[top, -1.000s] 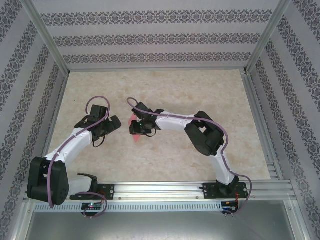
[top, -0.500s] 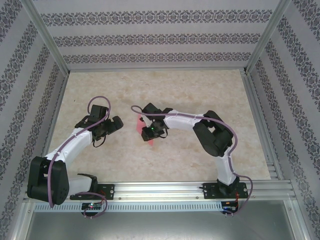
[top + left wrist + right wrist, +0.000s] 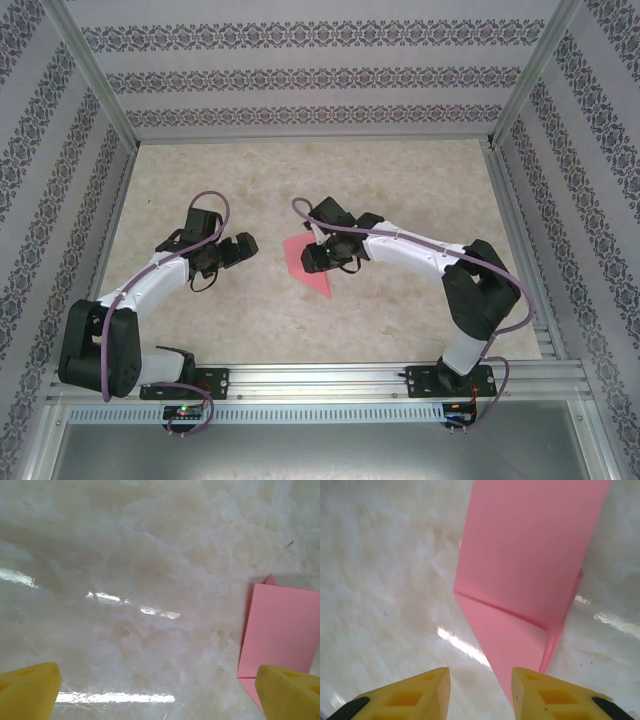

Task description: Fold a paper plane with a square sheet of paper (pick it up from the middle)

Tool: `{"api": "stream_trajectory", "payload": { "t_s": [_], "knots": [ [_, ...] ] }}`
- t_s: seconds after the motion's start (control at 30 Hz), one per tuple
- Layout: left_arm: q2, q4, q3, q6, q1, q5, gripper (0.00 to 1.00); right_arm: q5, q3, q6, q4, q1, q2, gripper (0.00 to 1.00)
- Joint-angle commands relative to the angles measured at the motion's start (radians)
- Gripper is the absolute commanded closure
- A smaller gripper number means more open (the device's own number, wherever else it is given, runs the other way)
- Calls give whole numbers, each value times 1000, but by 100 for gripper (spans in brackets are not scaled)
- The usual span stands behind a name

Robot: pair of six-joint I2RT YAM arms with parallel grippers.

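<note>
The pink-red sheet of paper (image 3: 298, 255) lies flat on the marble table, folded into layers, with a wide end and a pointed end toward the near side. My right gripper (image 3: 313, 260) hovers at the paper's right edge. In the right wrist view the paper (image 3: 530, 570) lies below and ahead of the right gripper (image 3: 481, 690), whose yellow fingers stand apart with bare table between them; the paper's point runs under the right-hand finger. My left gripper (image 3: 244, 248) is to the left of the paper, wide open. The left wrist view has the paper (image 3: 280, 630) at the right edge, beside the right-hand finger of the left gripper (image 3: 160, 695).
Patterned walls and aluminium posts (image 3: 90, 80) enclose the table (image 3: 400, 180) on three sides. An aluminium rail (image 3: 330, 380) carrying both arm bases runs along the near edge. The far half of the table offers free room.
The right arm has drawn back to the right and its jaws have widened, with the paper shifted right too and still partly covered by the gripper. The left gripper has shifted slightly right, toward the paper.
</note>
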Motion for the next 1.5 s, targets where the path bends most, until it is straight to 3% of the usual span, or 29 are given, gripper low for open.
{"api": "stream_trajectory", "payload": {
  "t_s": [0.0, 0.17, 0.47, 0.83, 1.0, 1.17, 1.33, 1.47],
  "knots": [
    [0, 84, -10, -7, -22, 50, 0, 91, -47, 297, 129, 15, 19, 64],
    [3, 97, -10, -21, -50, 54, 0, 60, -52, 397, 196, 41, 71, 67],
    [30, 116, -7, -28, -82, 56, 0, 18, -90, 370, 122, 60, 116, 67],
    [37, 114, 6, -25, -124, 48, 0, 94, -95, 110, -55, 18, 131, 69],
    [45, 118, 9, -36, -156, 47, 0, 51, -100, 97, 21, -13, 71, 70],
    [42, 136, 1, -71, -193, 53, 0, -9, -148, 184, 189, -33, -9, 70],
    [38, 202, -25, -130, -235, 87, 1, -45, -162, 235, 272, -59, 18, 72],
    [42, 247, -48, -154, -269, 91, 8, -54, -161, 246, 293, -71, 61, 74]
  ]
}}
